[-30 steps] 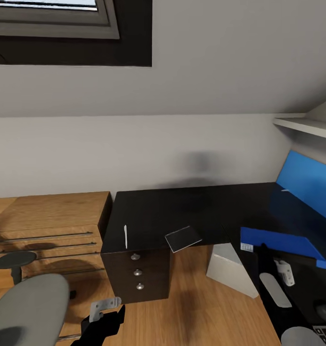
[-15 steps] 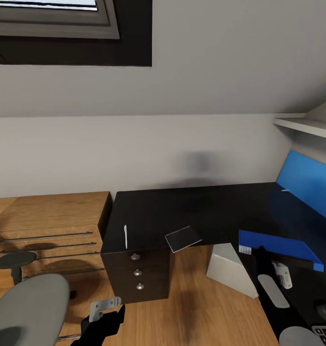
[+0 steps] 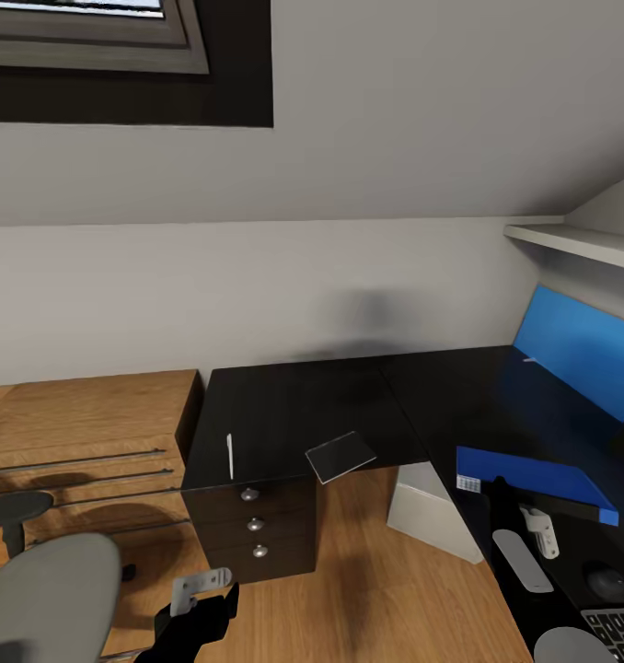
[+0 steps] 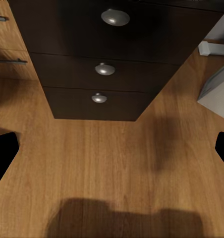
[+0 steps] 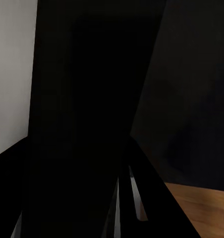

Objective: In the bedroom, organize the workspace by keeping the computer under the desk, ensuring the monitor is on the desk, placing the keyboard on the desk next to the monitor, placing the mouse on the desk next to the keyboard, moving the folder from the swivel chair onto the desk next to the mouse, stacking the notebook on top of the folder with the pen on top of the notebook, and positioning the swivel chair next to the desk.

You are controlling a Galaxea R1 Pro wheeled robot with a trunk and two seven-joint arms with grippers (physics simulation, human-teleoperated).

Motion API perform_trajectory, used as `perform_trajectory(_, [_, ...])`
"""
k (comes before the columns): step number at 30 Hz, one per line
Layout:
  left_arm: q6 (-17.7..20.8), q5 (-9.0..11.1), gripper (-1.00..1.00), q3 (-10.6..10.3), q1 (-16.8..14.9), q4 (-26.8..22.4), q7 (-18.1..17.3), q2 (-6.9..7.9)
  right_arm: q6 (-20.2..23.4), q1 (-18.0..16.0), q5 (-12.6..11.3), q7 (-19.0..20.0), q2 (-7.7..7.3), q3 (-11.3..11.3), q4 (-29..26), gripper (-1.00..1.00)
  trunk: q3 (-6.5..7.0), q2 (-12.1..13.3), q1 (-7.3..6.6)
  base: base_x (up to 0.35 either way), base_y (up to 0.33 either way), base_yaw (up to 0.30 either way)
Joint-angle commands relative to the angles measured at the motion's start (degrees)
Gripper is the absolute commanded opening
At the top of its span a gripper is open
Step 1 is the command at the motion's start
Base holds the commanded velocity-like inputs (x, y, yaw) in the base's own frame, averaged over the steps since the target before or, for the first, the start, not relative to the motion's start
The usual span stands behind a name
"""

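The blue folder (image 3: 537,479) is held up above the right wing of the black desk (image 3: 349,405), and my right gripper (image 3: 499,488) is shut on its near edge. Just in front of the folder are the mouse (image 3: 609,582) and a corner of the keyboard (image 3: 618,632). Behind them stands a blue panel. The white pen (image 3: 229,456) and the dark notebook (image 3: 340,457) rest on the left wing, the notebook overhanging the front edge. Under the desk stands the grey computer (image 3: 432,511). The swivel chair (image 3: 45,599) is at lower left, beside my open left gripper (image 3: 202,599).
The left wrist view looks at the desk's drawer unit (image 4: 104,69) with round silver knobs, over wooden floor (image 4: 117,168). Low wooden shelving (image 3: 82,433) stands left of the desk. A white wall shelf (image 3: 579,241) juts out at upper right.
The whole view has shifted, so the camera turned a little right. The folder has stayed raised at about the same tilt, with my right gripper still on it.
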Motion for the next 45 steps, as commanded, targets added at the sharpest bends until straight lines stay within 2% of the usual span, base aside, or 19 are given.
perform_trajectory(1, [0.2,0.63,1.0,-0.06,-0.02,-0.11,0.52,0.01,-0.2,-0.03,-0.36,-0.19,-0.04,0.11,-0.07,-1.0,-0.1,-0.11,0.03,0.0,0.0,-0.006])
perform_trajectory(11, [0.26,0.62,1.0,-0.1,-0.02,-0.05,0.48,0.01,-0.2,-0.03,-0.26,-0.19,-0.14,0.03,0.08,-1.0,-0.1,-0.11,0.03,0.167,-0.025,-0.001])
perform_trajectory(12, [0.04,0.95,1.0,0.24,-0.02,0.28,0.54,0.15,-0.2,-0.03,0.06,-0.11,-0.47,-0.3,0.41,-1.0,-0.1,-0.11,0.03,0.0,0.0,0.0])
perform_trajectory(16, [0.03,2.02,1.0,0.22,0.1,0.5,0.55,-0.3,-0.38,0.02,0.15,-0.21,-0.08,-1.58,1.29,-1.0,-0.1,-0.11,0.03,0.0,0.0,0.0])
perform_trajectory(22, [0.02,0.81,1.0,0.14,0.16,0.08,0.54,-0.35,-0.46,-0.02,0.0,-0.28,-0.52,-1.14,1.49,-1.0,-0.1,-0.11,0.03,0.0,0.0,0.0])
perform_trajectory(39, [0.19,0.82,1.0,-0.15,0.16,-0.22,0.45,-0.48,-0.45,0.02,-0.04,-0.22,-0.6,-1.12,1.51,-1.0,-0.1,-0.11,0.03,0.082,0.0,0.0])
perform_trajectory(45, [0.28,0.84,1.0,-0.28,0.16,-0.35,0.45,-0.66,-0.46,0.02,-0.01,-0.2,-0.63,-1.12,1.51,-1.0,-1.18,-2.51,1.35,0.002,0.0,0.0])
